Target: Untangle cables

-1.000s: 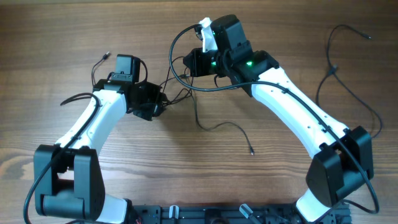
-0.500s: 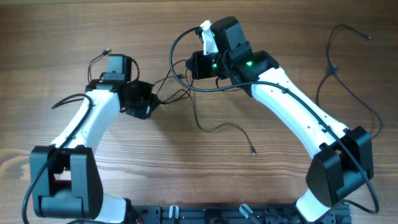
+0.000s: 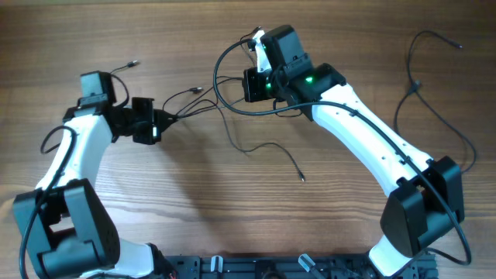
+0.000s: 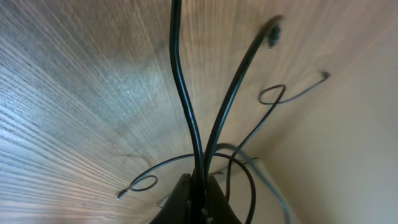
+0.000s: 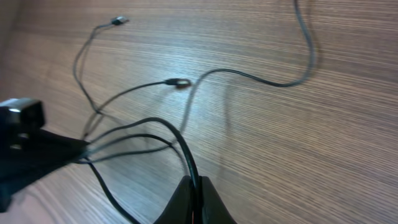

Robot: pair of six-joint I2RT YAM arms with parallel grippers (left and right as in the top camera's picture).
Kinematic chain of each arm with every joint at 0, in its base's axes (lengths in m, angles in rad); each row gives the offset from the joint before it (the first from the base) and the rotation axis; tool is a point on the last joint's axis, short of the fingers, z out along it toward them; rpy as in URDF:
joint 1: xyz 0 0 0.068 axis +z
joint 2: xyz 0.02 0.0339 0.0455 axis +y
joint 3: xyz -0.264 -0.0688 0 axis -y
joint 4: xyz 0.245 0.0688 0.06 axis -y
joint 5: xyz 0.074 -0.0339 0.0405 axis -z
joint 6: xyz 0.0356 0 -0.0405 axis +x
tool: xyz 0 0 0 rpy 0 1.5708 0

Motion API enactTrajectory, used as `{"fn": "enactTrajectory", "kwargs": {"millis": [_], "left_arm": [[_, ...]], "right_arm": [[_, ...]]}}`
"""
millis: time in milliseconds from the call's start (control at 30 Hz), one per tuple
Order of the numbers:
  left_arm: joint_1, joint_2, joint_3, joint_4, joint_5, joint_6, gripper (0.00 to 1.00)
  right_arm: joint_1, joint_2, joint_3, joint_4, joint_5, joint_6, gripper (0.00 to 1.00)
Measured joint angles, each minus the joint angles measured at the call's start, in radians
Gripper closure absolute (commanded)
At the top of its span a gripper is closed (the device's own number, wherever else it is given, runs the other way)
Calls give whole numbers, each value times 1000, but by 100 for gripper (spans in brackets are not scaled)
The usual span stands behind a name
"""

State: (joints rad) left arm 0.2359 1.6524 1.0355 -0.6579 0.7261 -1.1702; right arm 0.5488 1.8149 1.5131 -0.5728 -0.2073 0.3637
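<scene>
Overhead, the wooden tabletop [image 3: 194, 232] fills the view. The white right arm [image 3: 372, 147] reaches from the lower right corner toward the top centre, and the left arm [image 3: 74, 155] bends up along the left side. Between their ends the cables [image 3: 190, 110] stretch as a loose bundle of thin black strands across the upper middle of the tabletop, fanning from the left fingers [image 3: 159, 124] toward the right fingers [image 3: 248, 84]. One strand loops down out of the bundle and ends in a small plug [image 3: 301, 177] lying near the centre. Another short strand ends in a silver-tipped plug [image 3: 133, 64] just above the left arm. A separate thin cord [image 3: 415, 84] lies well apart on the far right of the tabletop. In the left wrist view the left fingers are pressed together on two strands that rise from between the tips. In the right wrist view the right fingers are closed tight on one strand, which arcs up and left toward the rest of the bundle
</scene>
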Motion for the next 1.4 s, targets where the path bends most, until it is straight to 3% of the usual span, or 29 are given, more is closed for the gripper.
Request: {"fn": "enactTrajectory", "kwargs": {"millis": [267,667,867,1033,1100,1167,1233,1400], "left_arm": [[154,0,0,-5,85,22,96],[233,0,0,-54,132,93,96],[249,0,0,-82,61,105,92],[321,0,0,-79,-108,123,92],[320,0,0,-82,-141,127,81],[320,0,0,-90,-160,138,55],[319,0,0,-98,-170,153,39],[261,0,0,-106,-186,210,34]], "right_arm": [[10,0,-38,-11,145,-87,96],[35,6,-85,-1,254,-173,96],[18,37,-85,-5,332,-224,96],[-122,39,-86,-11,377,-224,96],[-119,39,-86,-11,357,-224,96],[-106,39,-87,-5,314,-224,96],[-100,39,-87,8,259,-224,95],[-98,39,-89,37,185,-224,96]]}}
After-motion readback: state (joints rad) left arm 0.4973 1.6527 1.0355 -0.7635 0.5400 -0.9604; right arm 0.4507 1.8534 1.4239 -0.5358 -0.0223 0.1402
